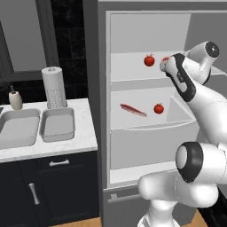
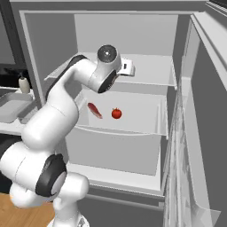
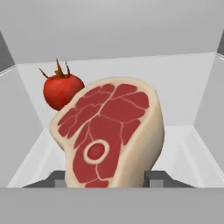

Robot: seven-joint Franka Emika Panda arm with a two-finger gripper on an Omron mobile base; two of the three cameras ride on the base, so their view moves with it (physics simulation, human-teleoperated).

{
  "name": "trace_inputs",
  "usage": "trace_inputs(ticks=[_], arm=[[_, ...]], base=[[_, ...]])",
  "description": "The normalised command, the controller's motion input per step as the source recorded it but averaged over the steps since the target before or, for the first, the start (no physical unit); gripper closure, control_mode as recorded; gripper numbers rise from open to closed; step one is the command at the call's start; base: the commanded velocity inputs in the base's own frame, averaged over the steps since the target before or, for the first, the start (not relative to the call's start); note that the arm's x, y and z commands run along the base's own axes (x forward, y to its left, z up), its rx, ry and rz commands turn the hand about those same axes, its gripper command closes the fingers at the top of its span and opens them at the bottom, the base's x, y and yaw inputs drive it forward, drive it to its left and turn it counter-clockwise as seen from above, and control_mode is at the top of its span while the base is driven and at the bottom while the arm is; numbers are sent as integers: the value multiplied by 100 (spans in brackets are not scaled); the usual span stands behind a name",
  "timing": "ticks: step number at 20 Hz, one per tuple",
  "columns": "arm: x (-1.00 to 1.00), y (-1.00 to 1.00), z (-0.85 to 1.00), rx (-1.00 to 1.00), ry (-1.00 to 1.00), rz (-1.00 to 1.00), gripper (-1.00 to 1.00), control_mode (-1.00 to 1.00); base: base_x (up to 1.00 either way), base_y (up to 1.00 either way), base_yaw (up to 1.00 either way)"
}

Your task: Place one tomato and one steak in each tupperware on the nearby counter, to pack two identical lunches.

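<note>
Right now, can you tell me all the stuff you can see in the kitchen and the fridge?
Tomatoes: two, red; one on the upper fridge shelf, one on the middle shelf.
Steaks: two, red with pale fat; one standing between the gripper's fingers, one lying on the middle shelf.
Tupperwares: two, grey; side by side on the counter.
Paper towel roll: one, white; behind the tupperwares.
Soap bottle: one, cream; at the back of the counter.
Counter: one, white.
Fridge: one, grey, open.
Gripper: one; closing around the upper steak.
</note>
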Motion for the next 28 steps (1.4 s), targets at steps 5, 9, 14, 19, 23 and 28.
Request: trace_inputs(ticks=[5,9,14,19,23,28], arm=[[-100,23,0,-10,-6,5,100,-100],[-100,18,1,-5,-2,1,100,-100],[-100,2,-7,-2,-7,7,100,-100],[-100,8,-32,-4,-3,13,100,-100],[-100,30,-57,-6,6,9,100,-100],[-20,8,-15,-2,1,1,100,100]], base=[[0,0,0],[0,0,0],[0,0,0],[0,0,0],[0,0,0],[-74,48,6]])
